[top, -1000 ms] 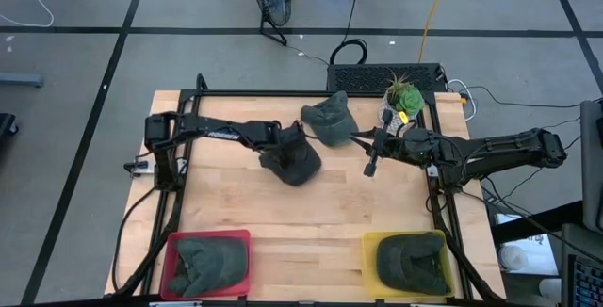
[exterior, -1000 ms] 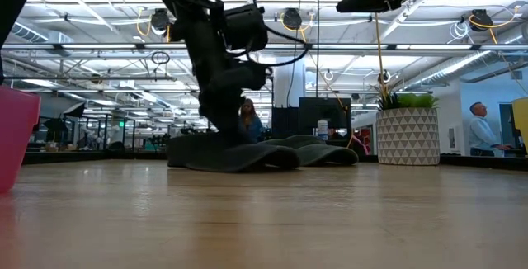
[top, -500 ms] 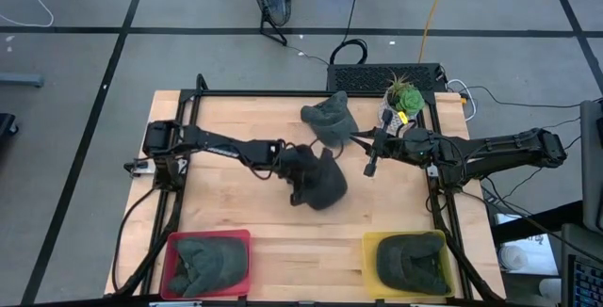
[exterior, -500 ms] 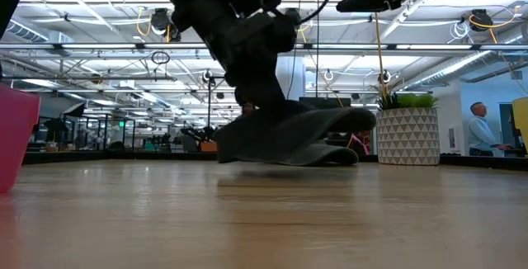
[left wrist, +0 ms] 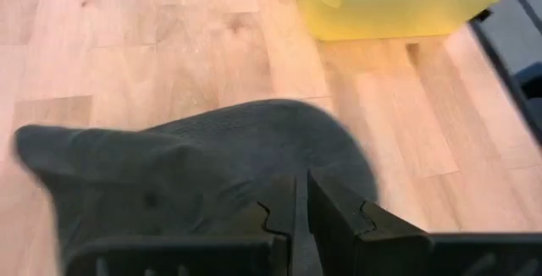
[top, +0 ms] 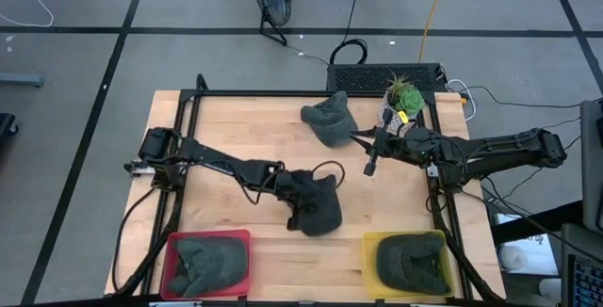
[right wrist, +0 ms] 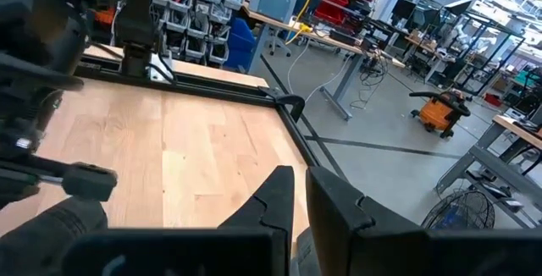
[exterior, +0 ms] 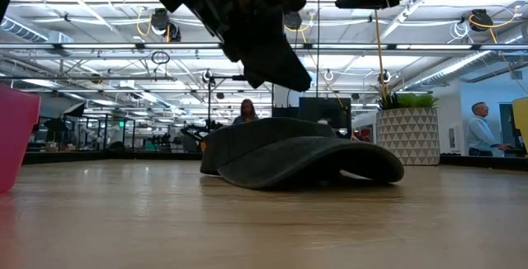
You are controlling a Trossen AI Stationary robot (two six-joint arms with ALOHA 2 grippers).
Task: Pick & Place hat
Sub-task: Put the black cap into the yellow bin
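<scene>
Just below the left gripper (top: 303, 201) jaws, the dark cap (top: 318, 206) lies on the table (top: 226, 128); jaws nearly together, grip unclear. Soft, light fabric; pinch the crown. Right gripper (top: 371, 164) idle, jaws together.

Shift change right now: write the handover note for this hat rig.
Left gripper: over the dark grey fabric hat at table centre-front; that hat rests on the wood and the fingers stand a narrow slit apart; grip not confirmed.
Right gripper: fingers nearly together, empty, waiting in the air at the right of the table.
Second dark grey hat: lying at the table's back edge, untouched.
Done: red plastic bin and yellow plastic bin each hold a hat.
Left: bin the centre hat, then the back one.
</scene>
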